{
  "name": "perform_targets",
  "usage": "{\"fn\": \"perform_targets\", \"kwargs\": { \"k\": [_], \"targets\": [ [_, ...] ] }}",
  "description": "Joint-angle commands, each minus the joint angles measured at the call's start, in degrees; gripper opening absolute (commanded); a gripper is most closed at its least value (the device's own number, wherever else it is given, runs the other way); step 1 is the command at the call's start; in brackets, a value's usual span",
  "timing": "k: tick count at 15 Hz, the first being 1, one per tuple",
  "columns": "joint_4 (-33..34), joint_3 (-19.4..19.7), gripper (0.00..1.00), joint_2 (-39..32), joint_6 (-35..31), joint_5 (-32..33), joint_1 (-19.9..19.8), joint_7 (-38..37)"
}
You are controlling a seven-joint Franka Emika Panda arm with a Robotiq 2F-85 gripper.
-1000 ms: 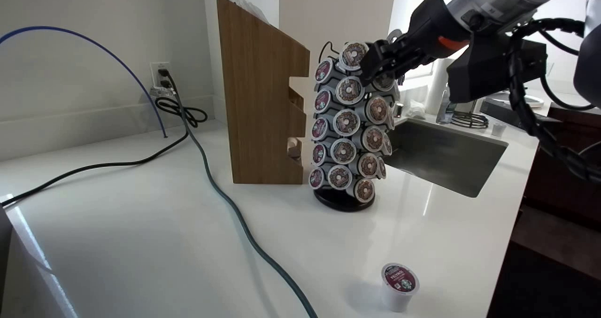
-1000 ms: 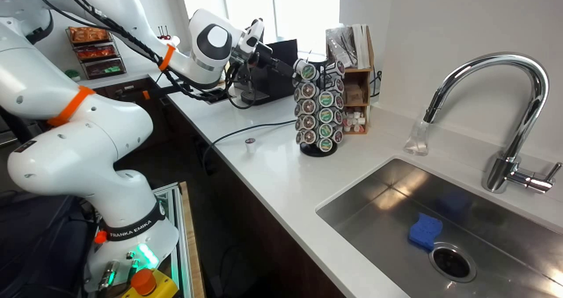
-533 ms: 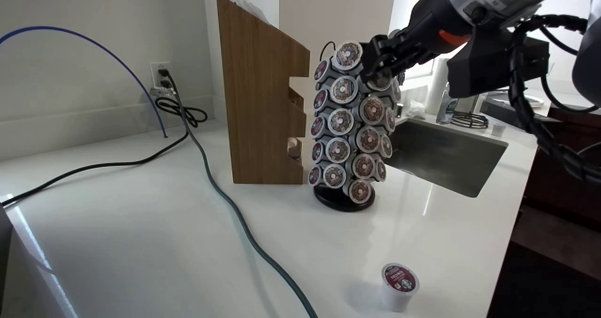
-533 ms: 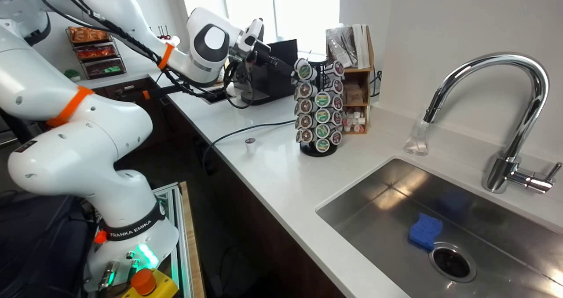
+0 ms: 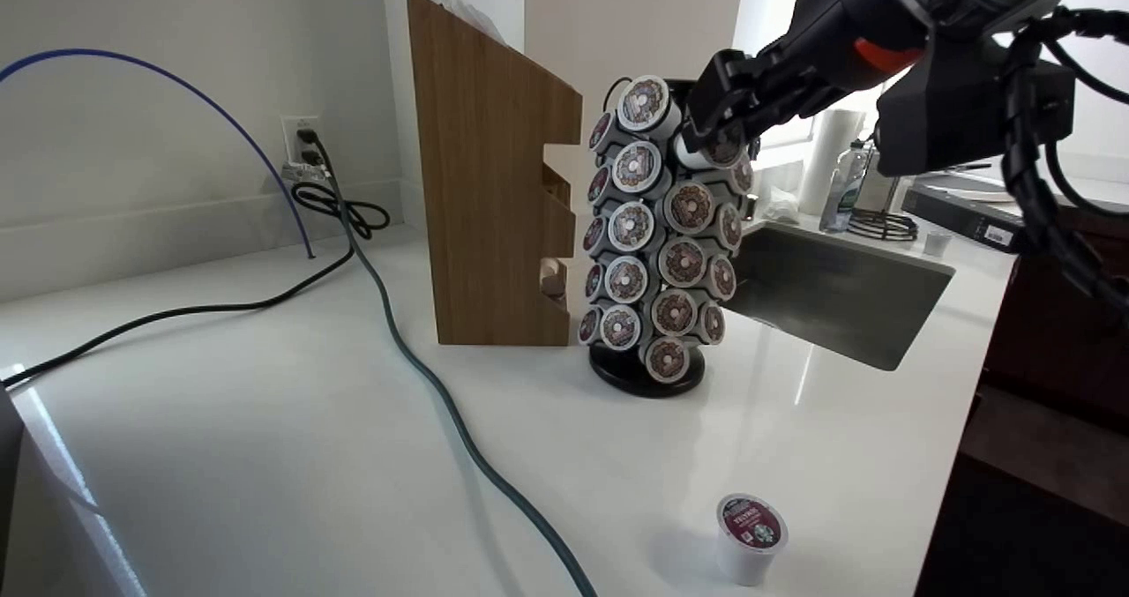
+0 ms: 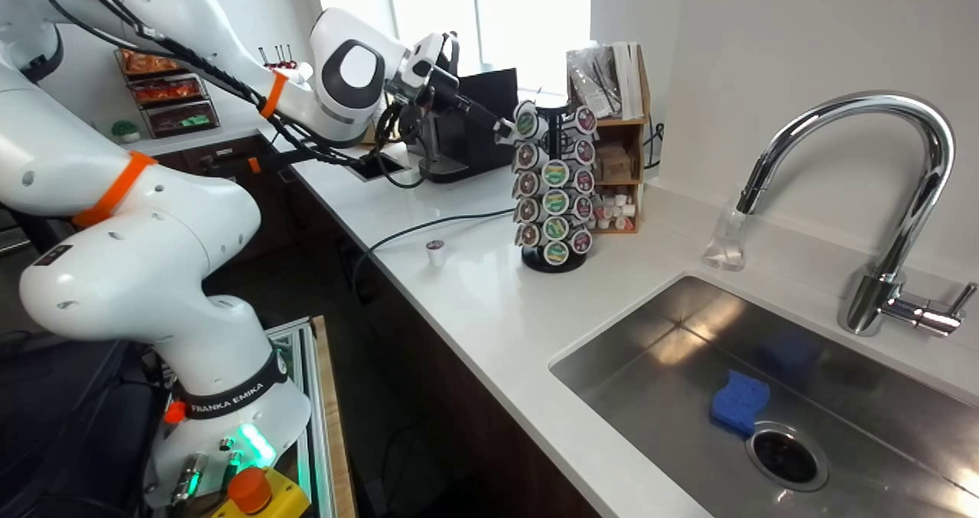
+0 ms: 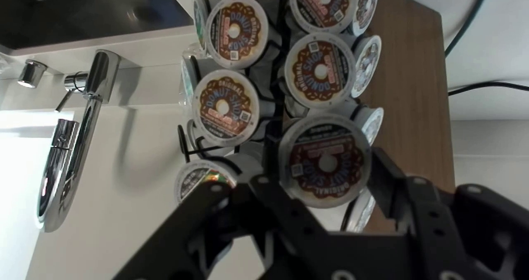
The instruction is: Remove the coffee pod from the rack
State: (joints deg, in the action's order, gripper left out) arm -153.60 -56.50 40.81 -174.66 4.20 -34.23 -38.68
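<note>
The rack is a black wire carousel tower on a round black base (image 5: 617, 375), full of columns of pods. It stands on the counter and also shows in the other exterior picture (image 6: 556, 139) and the wrist view (image 7: 270, 141). My gripper (image 5: 716, 112) is at its upper part, shut on a coffee pod (image 7: 325, 147) with a dark maroon lid and pale rim. In the wrist view this pod sits between the two black fingers (image 7: 326, 168). In an exterior view the gripper (image 6: 499, 124) holds it just beside the top tiers.
A single pod (image 5: 750, 540) stands upright on the counter in front of the rack. A tall tan wooden block (image 5: 494, 182) stands close beside the rack. A steel sink (image 5: 820, 302) lies on the other side, with a faucet (image 6: 891, 219). A cable (image 5: 423, 372) crosses the counter.
My gripper has closed at the tower with the pod between its fingers. The rack has turned somewhat on its base, shifting its columns sideways. The lone pod on the counter has not moved.
</note>
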Motion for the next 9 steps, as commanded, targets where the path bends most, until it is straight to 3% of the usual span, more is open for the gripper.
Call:
{"fn": "perform_targets", "kwargs": {
  "k": [1,5,9],
  "targets": [
    [-2.12,3.83,0.53,3.04,5.35,-3.08,6.80,1.78],
    [-2.60,10.49,0.55,3.42,11.62,-2.63,15.15,3.06],
    [-4.67,21.13,0.46,-0.02,11.29,-5.04,26.10,5.53]
  ]
}}
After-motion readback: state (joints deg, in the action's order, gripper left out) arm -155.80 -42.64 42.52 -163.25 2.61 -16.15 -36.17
